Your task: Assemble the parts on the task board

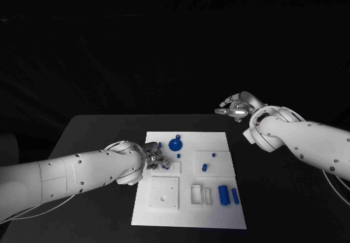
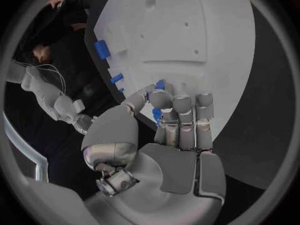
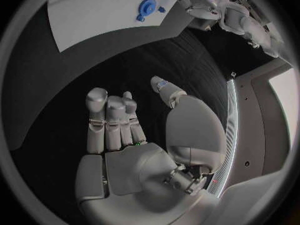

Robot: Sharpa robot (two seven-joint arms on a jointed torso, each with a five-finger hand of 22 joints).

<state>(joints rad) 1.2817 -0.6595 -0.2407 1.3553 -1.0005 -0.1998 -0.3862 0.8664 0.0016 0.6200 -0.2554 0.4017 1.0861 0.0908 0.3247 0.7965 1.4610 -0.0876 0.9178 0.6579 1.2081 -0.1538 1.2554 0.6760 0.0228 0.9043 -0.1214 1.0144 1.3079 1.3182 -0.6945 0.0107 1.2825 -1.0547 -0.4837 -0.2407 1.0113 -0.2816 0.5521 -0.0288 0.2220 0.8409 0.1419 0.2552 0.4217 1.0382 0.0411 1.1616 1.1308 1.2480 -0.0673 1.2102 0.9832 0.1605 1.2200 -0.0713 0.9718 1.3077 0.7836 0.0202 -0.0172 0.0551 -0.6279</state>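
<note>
The task board [image 1: 191, 212] lay mid-table. The left hand [image 1: 155, 157] hovered over its left edge, fingers curled round a small blue part [image 2: 157, 114], probably to seat it. The right hand [image 1: 234, 108] waited far right, off the board, loosely open and holding nothing.

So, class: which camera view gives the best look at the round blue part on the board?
The head view: the round blue part sits unobstructed near the far end of the board. The right wrist view shows it larger but bent, near the circle's rim. In the left wrist view I cannot pick it out.
</note>
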